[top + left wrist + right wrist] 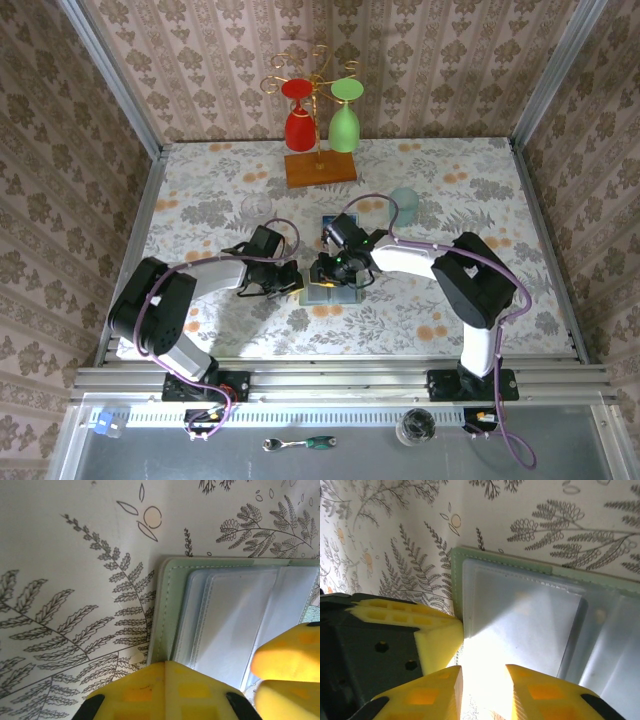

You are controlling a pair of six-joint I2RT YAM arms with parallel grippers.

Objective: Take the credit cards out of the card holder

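Pinning the open card holder (457, 580) flat between the arms is the left gripper's (165, 680) job. Its jaws are closed and press on the wallet's edge. The right gripper (484, 680) hovers at the grey-blue pocket (520, 615), jaws narrowly apart, nothing visibly between them. Glare hides any card edge, so probe the pocket mouth gently, pinch lightly, and draw straight out.

My fingers (540, 692) are bright yellow. The card holder (164, 615) is pale green with grey-blue pockets (235, 625) inside. The table (60, 580) is white with grey ferns and little orange flowers, and the walls (200, 70) have brownish stripes.
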